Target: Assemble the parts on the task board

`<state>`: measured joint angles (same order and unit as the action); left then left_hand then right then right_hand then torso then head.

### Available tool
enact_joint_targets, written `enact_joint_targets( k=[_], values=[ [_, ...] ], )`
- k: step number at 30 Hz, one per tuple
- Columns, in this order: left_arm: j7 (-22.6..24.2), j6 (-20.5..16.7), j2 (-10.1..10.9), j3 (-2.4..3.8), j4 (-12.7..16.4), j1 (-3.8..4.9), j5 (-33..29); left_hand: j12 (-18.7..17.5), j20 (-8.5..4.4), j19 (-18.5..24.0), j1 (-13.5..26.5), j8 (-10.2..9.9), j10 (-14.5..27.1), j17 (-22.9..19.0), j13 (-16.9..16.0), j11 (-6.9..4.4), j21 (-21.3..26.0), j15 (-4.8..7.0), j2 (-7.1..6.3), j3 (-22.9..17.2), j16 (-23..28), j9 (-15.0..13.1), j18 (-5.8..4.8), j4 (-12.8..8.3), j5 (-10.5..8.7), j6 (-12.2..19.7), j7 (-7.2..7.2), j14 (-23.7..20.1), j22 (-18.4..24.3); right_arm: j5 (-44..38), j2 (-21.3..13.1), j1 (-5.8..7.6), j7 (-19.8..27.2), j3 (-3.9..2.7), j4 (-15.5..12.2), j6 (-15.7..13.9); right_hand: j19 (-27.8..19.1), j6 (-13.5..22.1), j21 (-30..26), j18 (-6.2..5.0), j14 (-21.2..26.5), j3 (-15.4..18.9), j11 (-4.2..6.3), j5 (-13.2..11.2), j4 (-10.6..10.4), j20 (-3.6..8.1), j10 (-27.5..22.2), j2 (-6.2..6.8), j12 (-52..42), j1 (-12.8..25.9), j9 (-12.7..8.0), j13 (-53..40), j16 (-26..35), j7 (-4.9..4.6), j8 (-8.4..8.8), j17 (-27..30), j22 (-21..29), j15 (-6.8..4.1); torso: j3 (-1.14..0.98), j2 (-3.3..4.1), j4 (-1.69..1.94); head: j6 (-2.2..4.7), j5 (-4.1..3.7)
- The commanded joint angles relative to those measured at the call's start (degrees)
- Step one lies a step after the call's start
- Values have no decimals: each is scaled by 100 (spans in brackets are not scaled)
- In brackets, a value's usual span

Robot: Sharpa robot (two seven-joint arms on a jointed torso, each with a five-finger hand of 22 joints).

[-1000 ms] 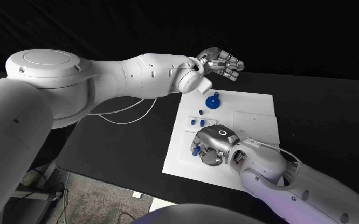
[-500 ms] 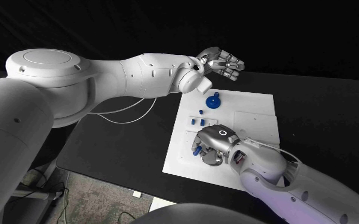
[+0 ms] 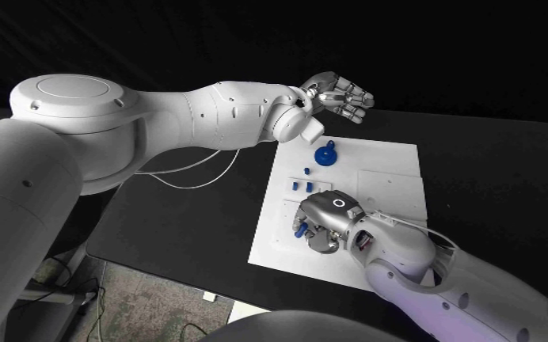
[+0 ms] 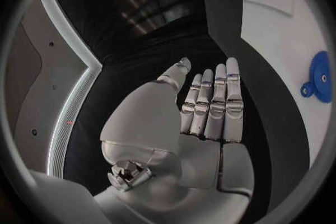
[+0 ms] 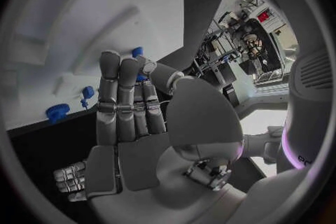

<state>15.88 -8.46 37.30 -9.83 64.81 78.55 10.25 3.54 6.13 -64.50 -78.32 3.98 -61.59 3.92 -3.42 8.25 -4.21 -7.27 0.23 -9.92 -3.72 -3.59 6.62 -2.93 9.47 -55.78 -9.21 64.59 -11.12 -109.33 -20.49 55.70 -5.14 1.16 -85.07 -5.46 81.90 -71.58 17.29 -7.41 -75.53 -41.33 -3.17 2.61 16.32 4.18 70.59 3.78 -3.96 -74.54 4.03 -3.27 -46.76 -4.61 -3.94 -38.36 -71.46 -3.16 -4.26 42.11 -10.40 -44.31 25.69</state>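
Note:
The white task board lies in the middle of the black table. My right hand is low over the board's near left part. Its thumb and nearest finger pinch a small blue part, which also shows beside the hand. The other fingers are curled. My left hand hangs in the air past the board's far left corner, fingers straight and together, holding nothing. A round blue part with a knob sits on the far left of the board.
Three small blue pegs stand on the board between the round part and my right hand, also seen as blue pieces. A raised white square occupies the board's right half. Black table surrounds the board.

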Motion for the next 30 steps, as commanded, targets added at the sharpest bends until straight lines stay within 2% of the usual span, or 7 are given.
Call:
enact_joint_targets(
  k=[1,10,17,19,23,27,30],
  values=[
    [58,105,-12,5,-2,0,-28,-21,16,-43,0,-6,-27,2,6,-2,-2,-7,43,2,23,0,32,-28,-8,2,2,27,7,-65,30,-13,15,2,14,298,-20,-37,-43,-99,-13,-7,92,20,-3,27,595,-39,-30,5,-7,-21,39,-13,28,-9,-8,14,0,1,6,-1,-13],
    [51,112,-26,5,-4,0,-28,-20,22,-42,13,-12,-16,2,5,3,-1,-12,45,15,23,2,31,-40,-9,71,-16,17,49,-36,102,-69,53,48,59,350,-31,-30,-60,-94,2,13,90,18,-4,23,590,-46,-30,15,-8,-21,42,-17,30,-17,-22,18,4,1,-2,-11,-14],
    [35,141,-34,5,-15,-2,-28,-21,23,-44,22,-2,-17,3,5,3,-2,-12,56,19,23,0,31,-31,-13,62,-12,19,56,91,106,-87,98,77,100,192,-111,35,-105,-94,60,26,67,93,-9,-7,514,9,-42,102,-6,-20,85,-50,33,13,-49,46,6,-2,0,-25,0],
    [32,143,-33,5,-20,-4,-28,-21,23,-44,22,-2,-17,3,5,3,-2,-12,56,19,23,0,31,-31,-13,62,-12,19,56,143,99,-89,106,79,112,125,-142,160,-132,-91,99,258,44,337,-37,-27,400,84,-17,177,-17,-21,89,-86,36,19,-44,70,4,0,-1,-31,7],
    [25,127,-31,4,-26,-8,-28,-21,24,-43,25,-7,-10,2,6,5,-1,-14,54,25,23,1,31,-29,-12,71,-15,14,63,240,78,-90,114,82,127,-2,-163,316,-236,-87,183,1013,18,790,-49,-84,237,58,-37,215,-10,-18,29,-125,33,17,28,116,3,1,-2,-33,7],
    [21,118,-25,4,-22,-10,-28,-21,26,-40,22,-10,2,2,5,8,1,-16,47,29,24,2,30,-32,-12,84,-20,9,67,332,58,-90,119,82,125,-111,-139,402,-319,-85,224,1344,-1,925,-28,-108,162,36,-33,255,-13,-17,-25,-138,34,37,101,138,2,4,1,-39,11],
    [10,91,-24,4,-23,-10,-28,-20,28,-40,20,-9,12,3,5,13,1,-18,46,37,22,2,32,-34,-11,104,-23,6,74,407,49,-90,133,83,127,-161,-151,603,-381,-96,283,1474,-70,960,-21,-136,-16,101,16,307,-30,-14,-40,-190,45,57,147,182,-1,2,0,-43,7]
  ],
)
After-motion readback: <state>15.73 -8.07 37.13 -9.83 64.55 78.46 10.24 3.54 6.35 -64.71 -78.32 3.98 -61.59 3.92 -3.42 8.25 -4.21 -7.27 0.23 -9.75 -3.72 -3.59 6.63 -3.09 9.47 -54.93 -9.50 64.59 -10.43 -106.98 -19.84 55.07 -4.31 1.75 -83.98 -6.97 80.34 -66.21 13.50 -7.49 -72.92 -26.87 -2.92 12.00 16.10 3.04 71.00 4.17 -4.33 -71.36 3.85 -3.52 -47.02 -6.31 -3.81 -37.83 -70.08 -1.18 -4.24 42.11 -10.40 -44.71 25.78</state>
